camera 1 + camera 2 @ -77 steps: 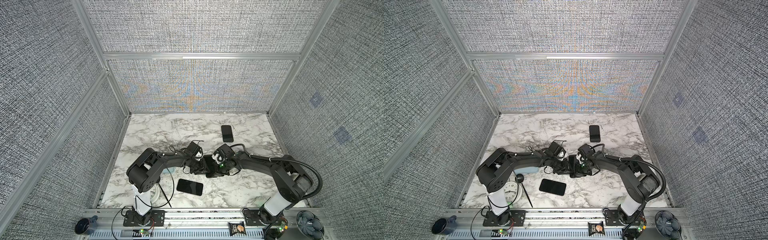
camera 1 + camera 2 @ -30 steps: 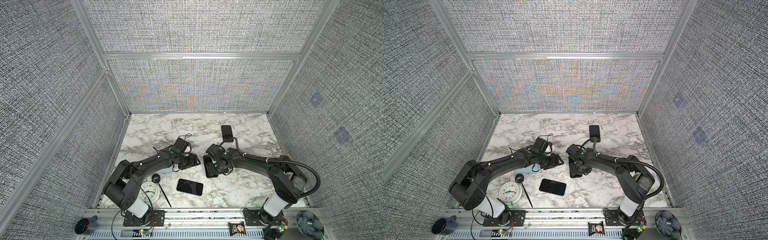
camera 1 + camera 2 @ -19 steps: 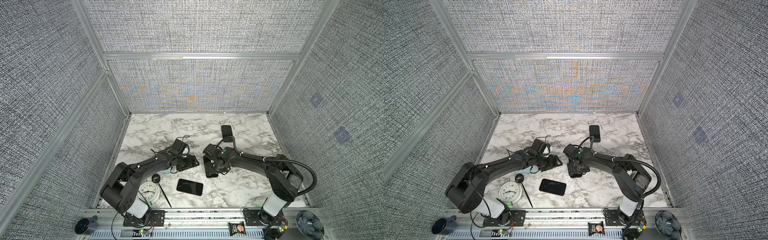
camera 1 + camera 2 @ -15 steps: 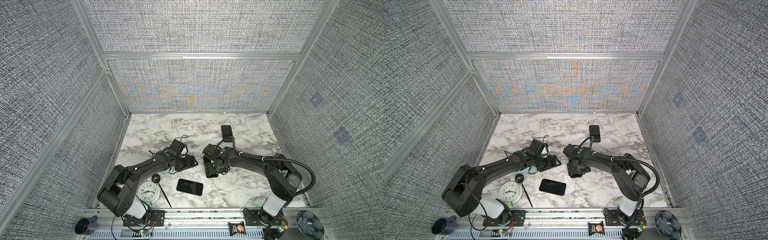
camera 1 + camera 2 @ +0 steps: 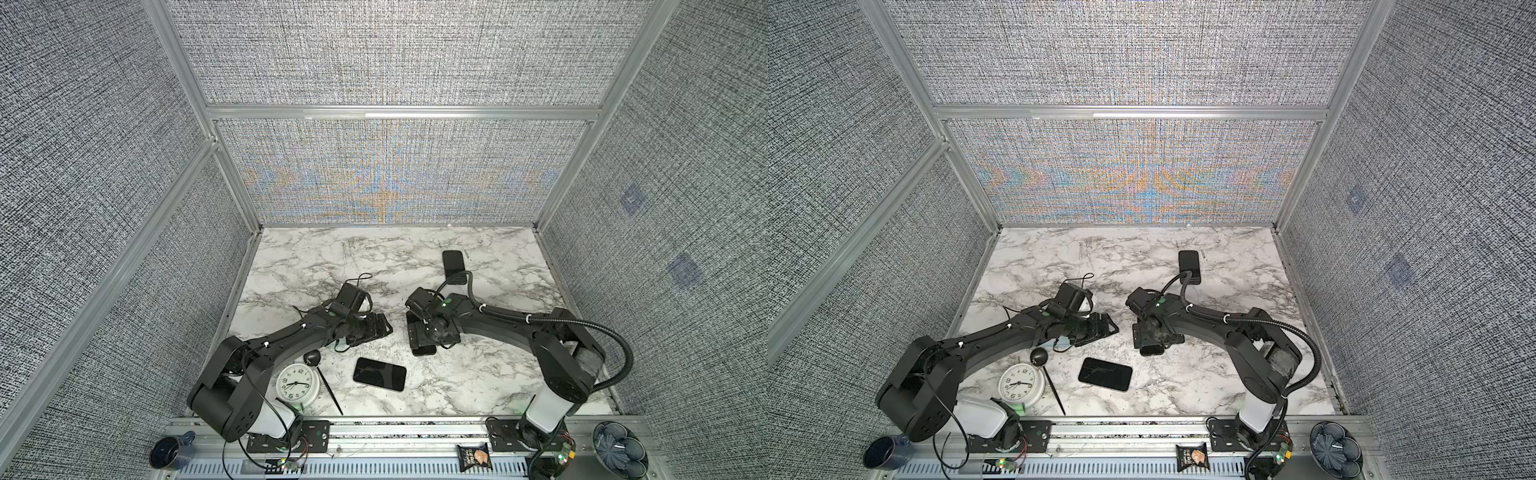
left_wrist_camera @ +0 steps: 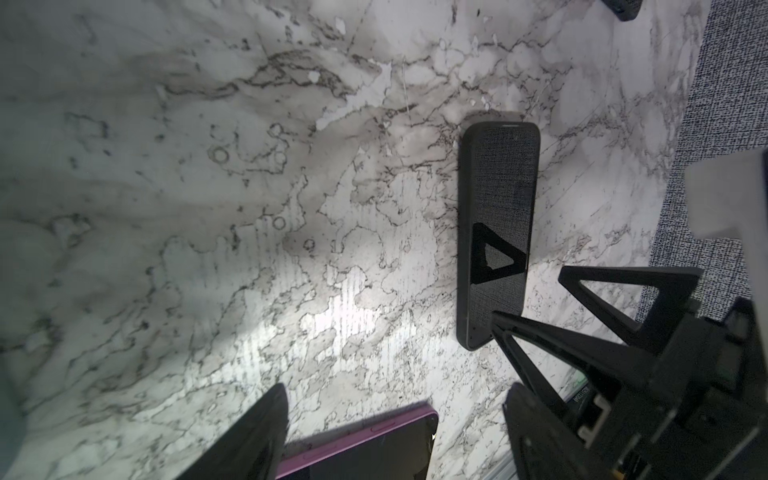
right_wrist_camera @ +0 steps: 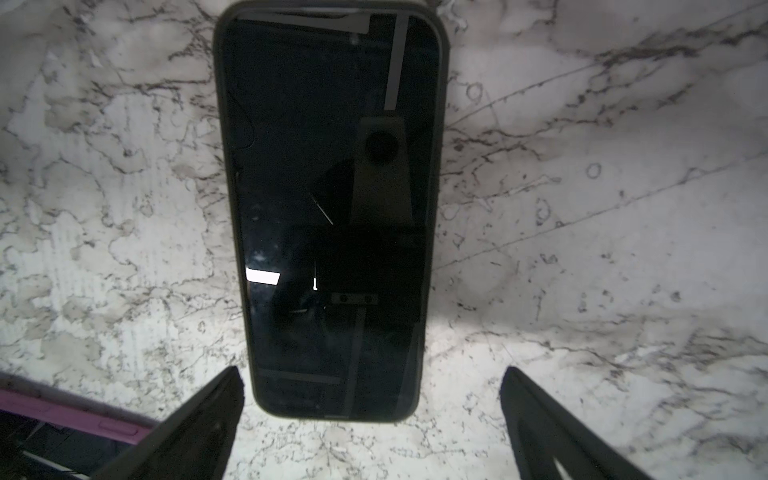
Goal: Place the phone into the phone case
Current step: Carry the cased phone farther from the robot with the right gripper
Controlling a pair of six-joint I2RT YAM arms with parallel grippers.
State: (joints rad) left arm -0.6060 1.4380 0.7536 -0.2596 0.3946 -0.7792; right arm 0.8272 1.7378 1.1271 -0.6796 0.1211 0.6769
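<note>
Phone [image 7: 332,208]: screen up, flat on the counter [image 7: 582,249]; seated in the black phone case [image 6: 464,232] that rims it
Long axis: close to front-to-back in both top views; its near end points between the right fingers [image 7: 199,424]
Right fingers: spread wide, either side of that end, touching nothing
Left fingers [image 6: 257,432]: apart, empty, near a purple-edged phone [image 6: 357,440]

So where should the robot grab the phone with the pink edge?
By its two long edges, near the middle, jaws coming straight down from above. The pink-edged phone lies flat, screen up, on the marble table, so only its thin sides give a hold, and its short way probably suits the jaws best. Bare marble shows along both long edges.
</note>
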